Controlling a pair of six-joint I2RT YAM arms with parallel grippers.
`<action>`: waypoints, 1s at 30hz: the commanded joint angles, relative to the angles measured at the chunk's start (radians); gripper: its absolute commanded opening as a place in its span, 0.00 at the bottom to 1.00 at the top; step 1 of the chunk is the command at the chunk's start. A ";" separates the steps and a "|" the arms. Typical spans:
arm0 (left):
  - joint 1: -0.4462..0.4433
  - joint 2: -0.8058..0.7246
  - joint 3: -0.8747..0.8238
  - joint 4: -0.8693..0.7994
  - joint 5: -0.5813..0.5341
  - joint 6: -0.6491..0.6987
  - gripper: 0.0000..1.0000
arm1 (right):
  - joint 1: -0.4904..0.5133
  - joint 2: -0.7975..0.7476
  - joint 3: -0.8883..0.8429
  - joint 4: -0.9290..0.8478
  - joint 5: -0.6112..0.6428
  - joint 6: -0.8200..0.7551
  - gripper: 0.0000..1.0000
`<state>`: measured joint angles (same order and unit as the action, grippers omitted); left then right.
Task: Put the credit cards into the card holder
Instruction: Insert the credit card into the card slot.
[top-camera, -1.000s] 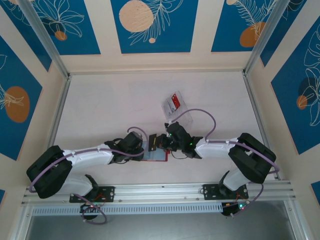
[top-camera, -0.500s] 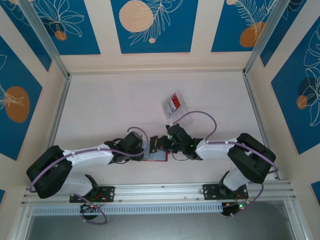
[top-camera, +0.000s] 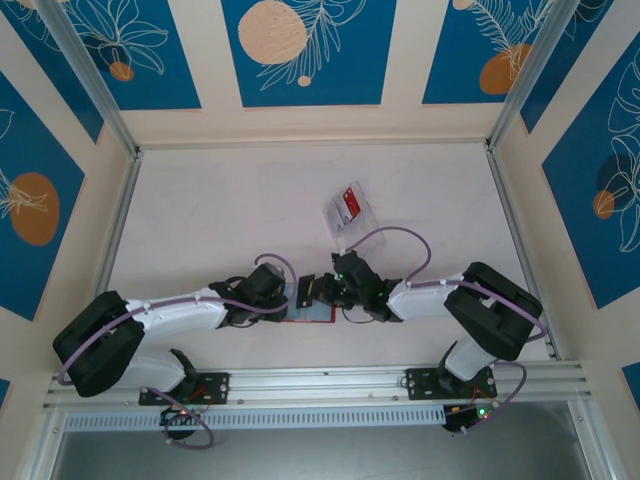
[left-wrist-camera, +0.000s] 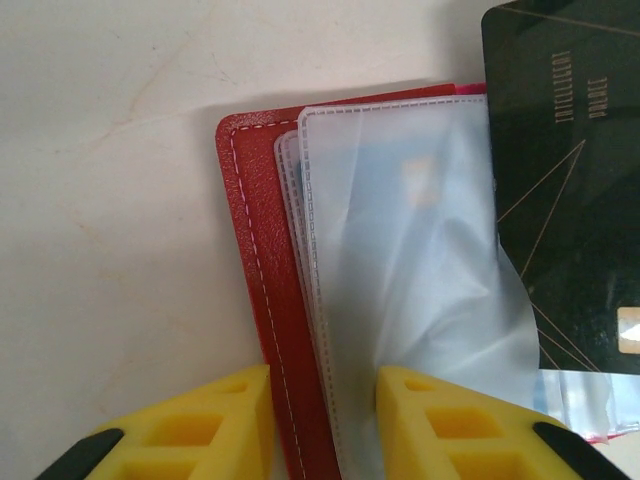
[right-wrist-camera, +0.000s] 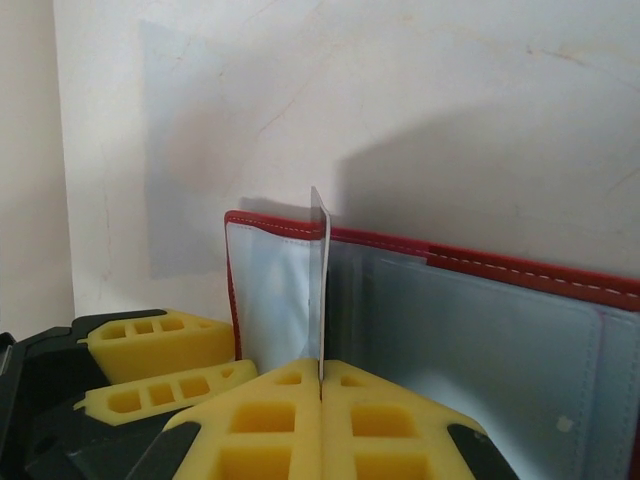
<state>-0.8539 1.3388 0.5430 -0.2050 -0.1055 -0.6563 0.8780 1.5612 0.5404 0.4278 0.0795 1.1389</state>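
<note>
Card edge-on at the open holder

Overhead, two arms leaned in over one holder (top-camera: 310, 314), which lay open on the table (top-camera: 200, 220). The left gripper (top-camera: 289, 299) was at the holder's left end and the right gripper (top-camera: 319, 288) over its open inside. Farther back from the holder, well apart from it, sat one clear tray (top-camera: 360, 230) with one red card (top-camera: 349, 202) in it. At that range the overhead view did not tell either grip.

The left wrist view gave what the right one could not: the face of one black card (left-wrist-camera: 560, 200), gold-lettered, lying over the holder's clear sleeves (left-wrist-camera: 400, 300). Two stitched sleeve edges could be counted. The left gripper's two yellow pads (left-wrist-camera: 200, 425) stood apart with the holder's red edge between them. Whether they pinched it could not be told.

The right wrist view settled the other grip. The right gripper was clenched, its two pads pressed together on the black card. The card was seen there edge-on, its face unreadable, and it stood upright over the holder's open inside near the left end. Both left pads sat at the holder's left end.
</note>
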 joint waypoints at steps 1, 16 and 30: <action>-0.010 0.030 -0.015 -0.056 0.019 -0.007 0.30 | 0.013 0.003 -0.037 0.006 0.036 0.043 0.00; -0.011 0.030 -0.012 -0.059 0.020 -0.008 0.30 | 0.075 0.011 -0.113 -0.015 0.110 0.141 0.00; -0.014 0.030 -0.011 -0.060 0.018 -0.011 0.30 | 0.117 -0.008 -0.149 -0.067 0.168 0.209 0.00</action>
<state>-0.8551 1.3388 0.5434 -0.2050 -0.1055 -0.6559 0.9810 1.5520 0.4316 0.5022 0.2096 1.3243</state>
